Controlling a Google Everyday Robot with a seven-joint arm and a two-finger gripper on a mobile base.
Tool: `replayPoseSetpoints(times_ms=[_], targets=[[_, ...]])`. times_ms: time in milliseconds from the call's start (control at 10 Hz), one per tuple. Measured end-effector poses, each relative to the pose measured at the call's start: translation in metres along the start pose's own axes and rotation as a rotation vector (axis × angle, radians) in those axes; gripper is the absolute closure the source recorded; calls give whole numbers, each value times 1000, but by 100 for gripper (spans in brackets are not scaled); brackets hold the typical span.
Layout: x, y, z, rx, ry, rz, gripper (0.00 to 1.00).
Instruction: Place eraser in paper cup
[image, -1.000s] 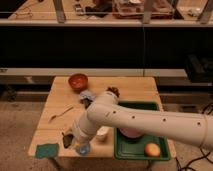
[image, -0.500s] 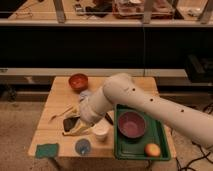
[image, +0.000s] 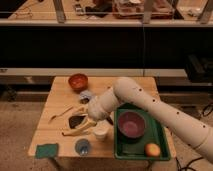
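Observation:
The eraser (image: 76, 121), a dark block, sits between the cream fingers (image: 75, 132) of my gripper (image: 78, 122), over the left-middle of the wooden table (image: 60, 95). The gripper is shut on it. The paper cup (image: 101, 132), small and white, stands upright just right of the gripper, close to the tray's left edge. The eraser is left of the cup, not over it. My white arm reaches in from the right, and its wrist (image: 102, 107) hangs just behind the cup.
A green tray (image: 150, 134) at the right holds a purple bowl (image: 131, 124) and an orange fruit (image: 152, 149). An orange-red bowl (image: 78, 81) is at the back. A grey-blue disc (image: 82, 146) and a green pad (image: 46, 150) lie near the front edge. A wooden utensil (image: 60, 115) lies at the left.
My gripper has come up from the table's front left and moved slightly right with the eraser in it, bringing it beside the cup. The arm swung back, uncovering the purple bowl.

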Motion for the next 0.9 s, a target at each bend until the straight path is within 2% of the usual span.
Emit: replayPoseSetpoints(times_ms=[200,500,900], targets=[[-19,2,1,-7,-26,8,83],[-35,5,-4,-14,-69,12,83],[-58,9,-10,-15,-147,29,83]])
